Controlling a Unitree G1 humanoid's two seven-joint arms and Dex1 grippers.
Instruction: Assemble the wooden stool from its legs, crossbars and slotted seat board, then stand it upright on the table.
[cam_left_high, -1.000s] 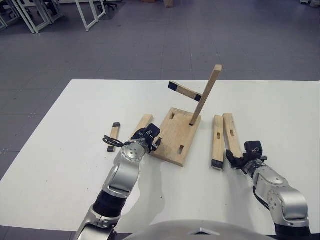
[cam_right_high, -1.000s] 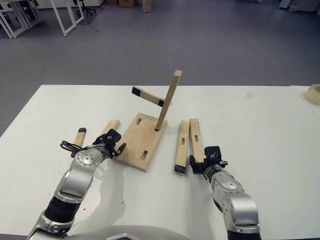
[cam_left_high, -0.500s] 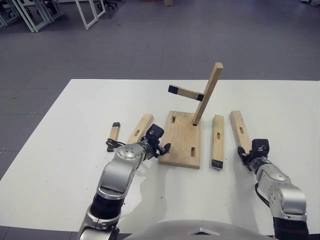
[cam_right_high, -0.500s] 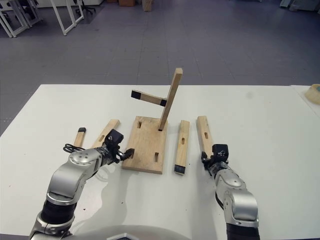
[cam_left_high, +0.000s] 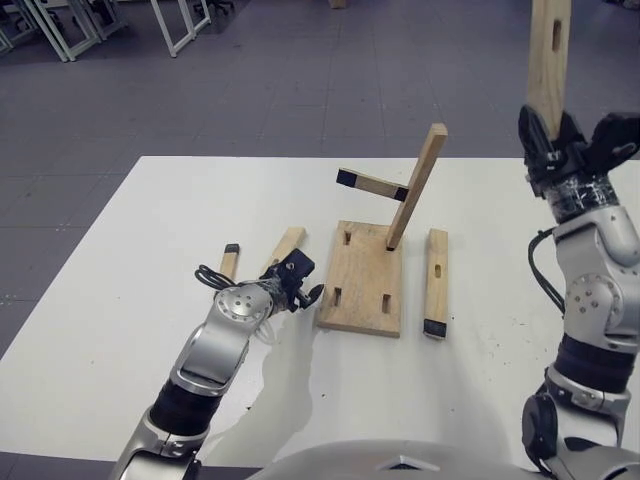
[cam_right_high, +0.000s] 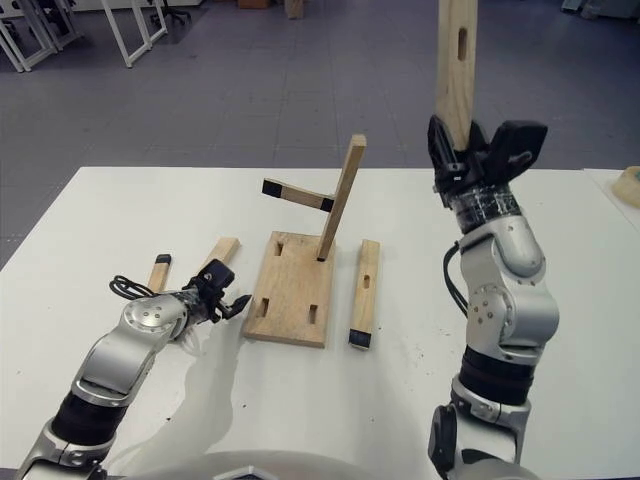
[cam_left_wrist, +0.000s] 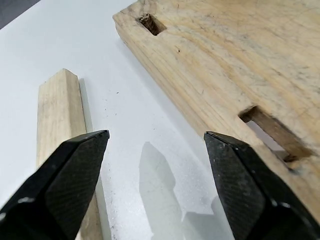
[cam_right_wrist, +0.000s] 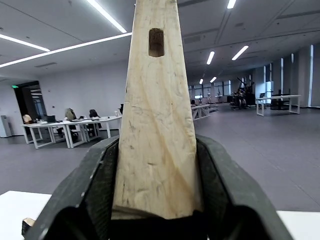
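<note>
The slotted seat board (cam_left_high: 362, 277) lies flat on the white table (cam_left_high: 130, 260). One leg (cam_left_high: 415, 187) stands tilted in its far right slot, with a black-tipped crossbar (cam_left_high: 370, 183) sticking out to the left. My left gripper (cam_left_high: 305, 290) is open just off the board's left edge; in the left wrist view its fingertips (cam_left_wrist: 75, 165) straddle bare table between the board (cam_left_wrist: 240, 65) and a lying leg (cam_left_wrist: 60, 115). My right gripper (cam_right_high: 478, 150) is raised high at the right, shut on another leg (cam_right_high: 457, 60) held upright, seen close in the right wrist view as a slotted leg (cam_right_wrist: 157, 115).
A third leg (cam_left_high: 435, 280) lies right of the board, a fourth leg (cam_left_high: 285, 247) left of it. A short crossbar (cam_left_high: 229, 262) lies further left. Open table spreads to the left, front and far right. Bare floor and desks lie beyond the table.
The right gripper took the rightmost leg off the table and lifted it high, upright. The seat board was turned square to me, and the left gripper then drew slightly left off it.
</note>
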